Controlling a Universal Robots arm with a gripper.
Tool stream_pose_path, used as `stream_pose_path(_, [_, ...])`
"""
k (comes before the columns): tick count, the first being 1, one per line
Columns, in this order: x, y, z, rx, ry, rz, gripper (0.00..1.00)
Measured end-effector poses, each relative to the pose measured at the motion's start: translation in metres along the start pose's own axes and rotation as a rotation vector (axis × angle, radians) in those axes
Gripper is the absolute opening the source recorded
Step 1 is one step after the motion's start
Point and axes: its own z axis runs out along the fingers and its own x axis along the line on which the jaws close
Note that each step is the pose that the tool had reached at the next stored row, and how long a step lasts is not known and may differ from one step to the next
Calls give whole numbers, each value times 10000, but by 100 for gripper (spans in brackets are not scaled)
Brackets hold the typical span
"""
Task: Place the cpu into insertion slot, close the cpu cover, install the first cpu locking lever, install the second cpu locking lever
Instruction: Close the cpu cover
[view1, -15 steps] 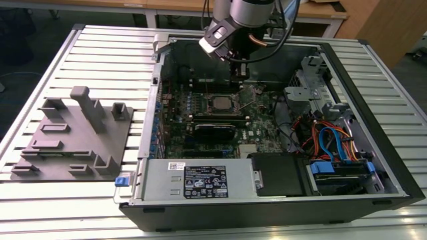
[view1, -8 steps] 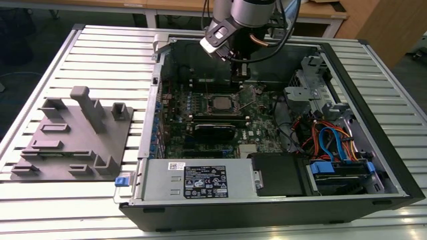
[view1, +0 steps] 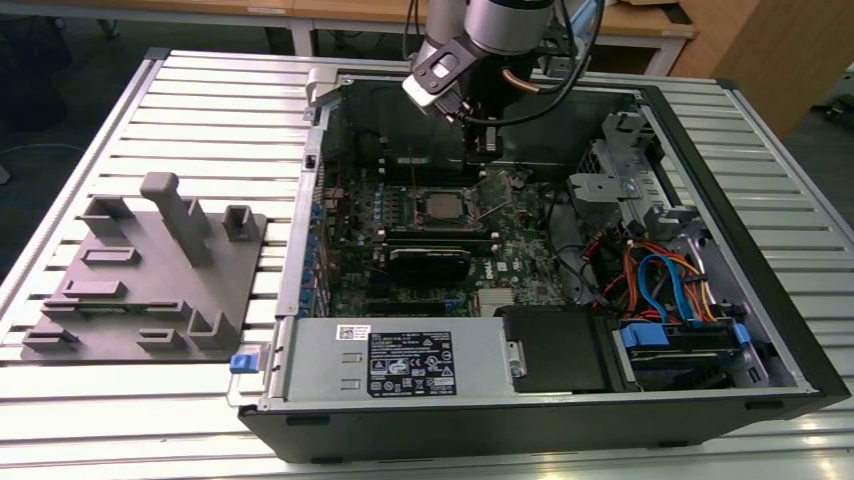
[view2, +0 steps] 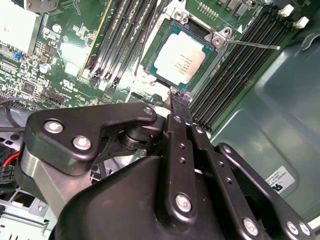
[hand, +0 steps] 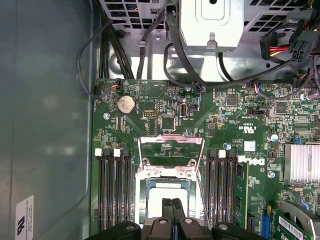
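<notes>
The cpu (view2: 182, 60) lies flat in the insertion slot (view2: 150, 59), its silvery top facing up; it also shows on the board in the exterior view (view1: 438, 205). In the first wrist view the cpu cover (hand: 170, 140) stands swung open beyond the socket, with green board showing through its window. Two thin locking levers (view2: 252, 44) (view2: 145, 47) stick out unlatched on either side. My gripper (view2: 171, 93) (hand: 172, 202) (view1: 478, 155) hangs just above the socket's edge, fingers shut together with nothing between them.
Long black memory slots (hand: 115, 190) flank the socket. The case walls (view1: 747, 230), a grey drive cage (view1: 621, 170), coloured cables (view1: 667, 280), a black card (view1: 430, 262) and the power supply (view1: 400, 365) surround the board. A grey fixture plate (view1: 147, 290) lies on the exterior view's left.
</notes>
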Motion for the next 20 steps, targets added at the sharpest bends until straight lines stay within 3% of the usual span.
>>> stream_pose_path(10, [0, 13, 0, 1, 0, -1, 10])
stream_pose_path(20, [0, 63, -1, 0, 0, 0, 10])
